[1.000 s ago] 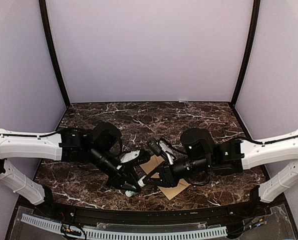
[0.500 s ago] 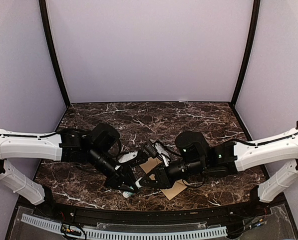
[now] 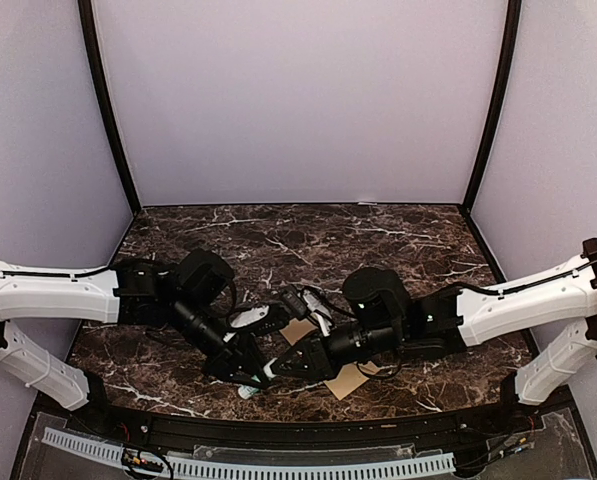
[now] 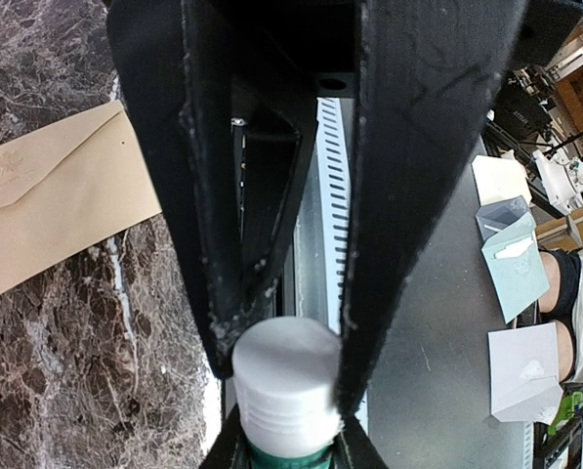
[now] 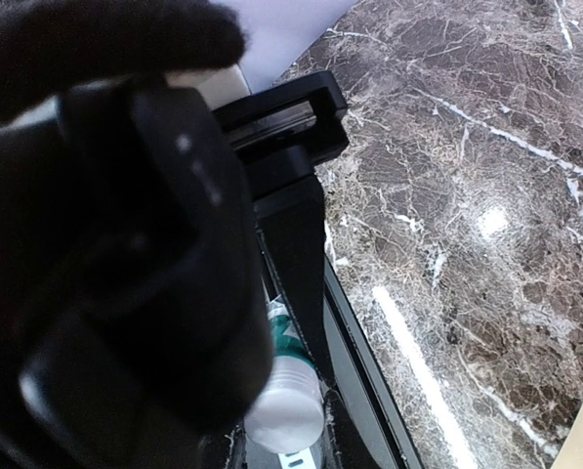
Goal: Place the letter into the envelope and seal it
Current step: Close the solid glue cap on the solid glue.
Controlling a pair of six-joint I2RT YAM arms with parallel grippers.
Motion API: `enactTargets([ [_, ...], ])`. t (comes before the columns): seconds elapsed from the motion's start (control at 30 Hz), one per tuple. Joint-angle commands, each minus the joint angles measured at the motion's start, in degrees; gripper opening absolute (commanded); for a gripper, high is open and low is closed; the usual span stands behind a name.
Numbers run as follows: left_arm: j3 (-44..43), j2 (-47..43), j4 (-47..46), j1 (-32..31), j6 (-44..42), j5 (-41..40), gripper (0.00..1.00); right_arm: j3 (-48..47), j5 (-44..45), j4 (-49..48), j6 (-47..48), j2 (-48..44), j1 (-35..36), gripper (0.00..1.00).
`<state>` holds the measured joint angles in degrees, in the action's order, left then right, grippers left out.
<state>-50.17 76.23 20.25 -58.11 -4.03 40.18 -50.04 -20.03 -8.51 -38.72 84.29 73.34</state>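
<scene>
1. Step in hand: sealing, judged from the tool in use. The left gripper is pinched on the body of a small cylindrical glue stick with a green band.
2. The right gripper meets it tip to tip over the near edge of the dark veined marble table. Its jaws appear pinched on the stick's ribbed white end.
3. The long kraft-brown paper envelope lies flat on the table, apart from both grippers. Its pointed flap lies down; whether it is stuck cannot be told.
4. The letter shows in no view; it is probably already inside.
5. Next move, as a judgement: pull the two ends apart to uncap the stick, then carry the open end to the flap.
6. View differences: the left wrist view alone shows the flap and its faint emblem. In the top view the right arm hides most of the envelope. The right wrist view is largely blocked by a blurred black finger.
</scene>
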Motion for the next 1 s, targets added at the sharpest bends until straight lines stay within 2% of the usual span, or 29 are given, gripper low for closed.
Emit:
enactTargets([
  [0.0, -1.7, -3.3, -14.4, 2.2, 0.9, -1.9, 0.0, -1.1, -9.5, -1.1, -0.9, 3.5, 4.7, 0.06],
  [0.2, -1.4, -3.5, -14.7, 2.3, 0.6, -0.2, 0.0, -0.8, -6.9, -0.9, -0.8, 1.4, 4.9, 0.06],
  [0.3, -1.6, -3.2, -14.1, 2.3, 0.2, 0.9, 0.0, -0.8, -1.4, 3.2, -0.3, -2.7, 4.9, 0.15],
  [0.33, -1.8, -3.1, -13.9, 2.2, 0.0, 1.2, 0.0, -0.8, 1.6, 4.9, -0.3, -4.8, 4.9, 0.19],
  [0.47, -1.9, -2.9, -13.5, 2.2, -0.2, 2.0, 0.0, -0.6, 10.0, 11.7, -0.4, -11.1, 4.8, 0.49],
  [0.53, -1.9, -2.9, -13.5, 2.2, -0.3, 2.1, 0.0, 0.9, 13.1, 12.1, -1.2, -14.8, 4.8, 0.61],
  [0.6, -1.9, -3.0, -13.5, 2.2, -0.3, 2.0, 0.0, 2.5, 16.4, 12.1, -2.1, -17.8, 4.8, 0.68],
  [0.77, -1.9, -2.8, -13.6, 2.2, -0.1, 2.1, 0.0, 3.3, 23.4, 11.1, -4.3, -20.5, 5.1, 0.76],
  [0.97, -1.9, -2.9, -13.6, 2.2, 0.1, 1.3, 0.0, -2.0, 28.2, 13.4, -4.4, -14.3, 5.8, 0.76],
])
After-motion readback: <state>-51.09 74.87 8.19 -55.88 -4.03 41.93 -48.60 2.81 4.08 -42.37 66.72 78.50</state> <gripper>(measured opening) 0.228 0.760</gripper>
